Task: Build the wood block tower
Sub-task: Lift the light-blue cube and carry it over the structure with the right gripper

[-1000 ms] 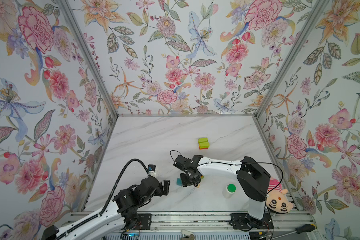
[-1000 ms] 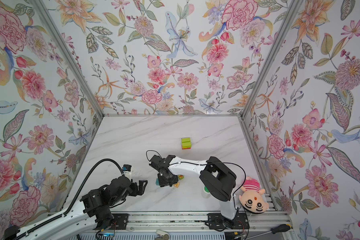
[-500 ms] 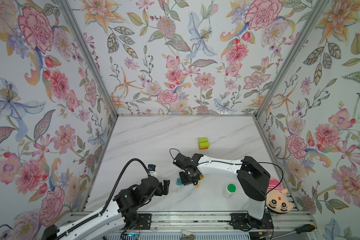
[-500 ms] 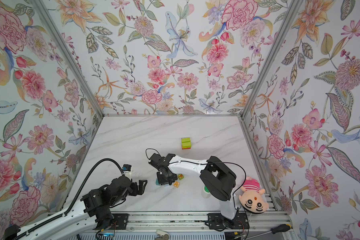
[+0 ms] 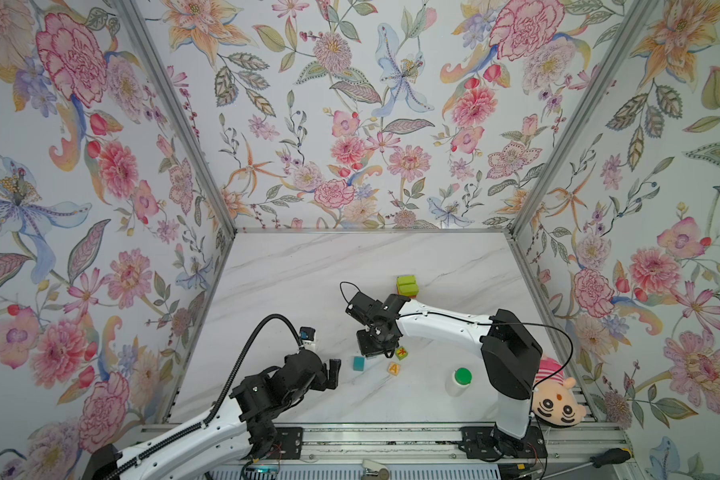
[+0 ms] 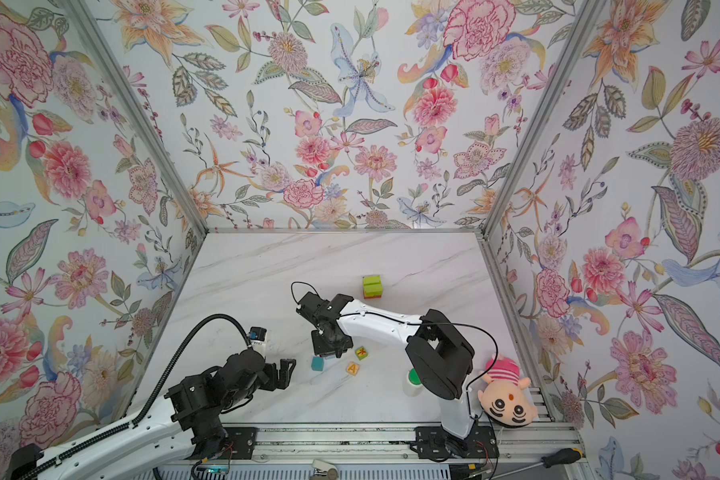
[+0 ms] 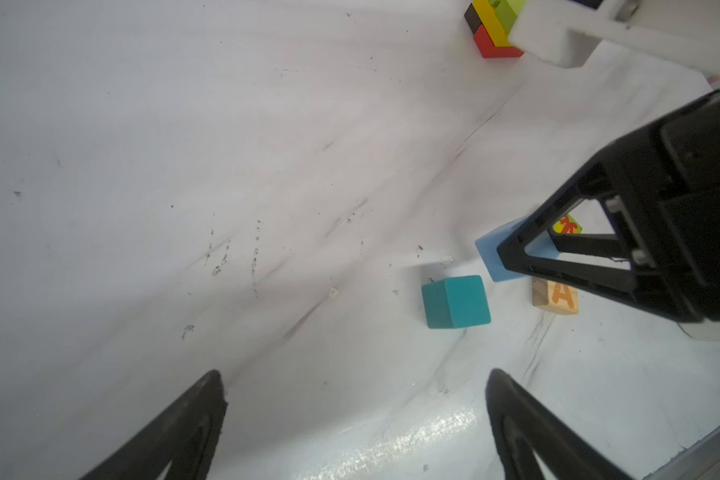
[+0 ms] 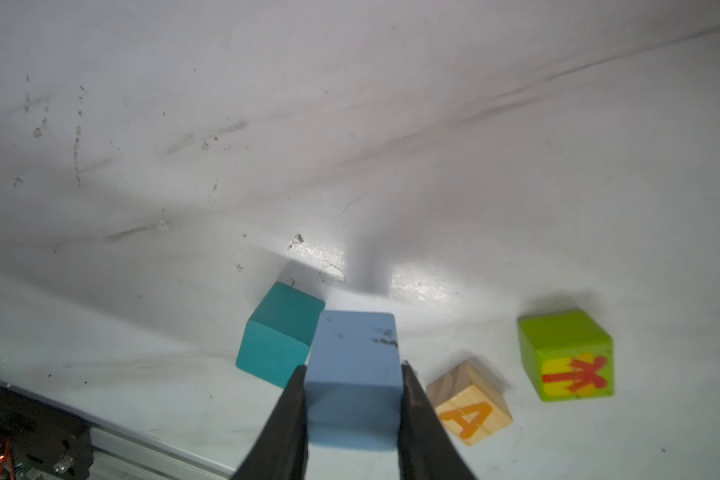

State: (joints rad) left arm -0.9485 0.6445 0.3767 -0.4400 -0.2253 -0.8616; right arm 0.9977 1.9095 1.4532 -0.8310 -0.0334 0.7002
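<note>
Marble tabletop, floral walls; right jaws pinch the light-blue cube by opposite flat faces; likely light, rigid, paint slick; left jaws gape empty.

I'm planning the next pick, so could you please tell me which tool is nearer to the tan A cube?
Right. The right tool, shut on the light-blue cube, hangs just beside the tan A cube; the open left tool sits farther off, beyond the teal cube.
</note>
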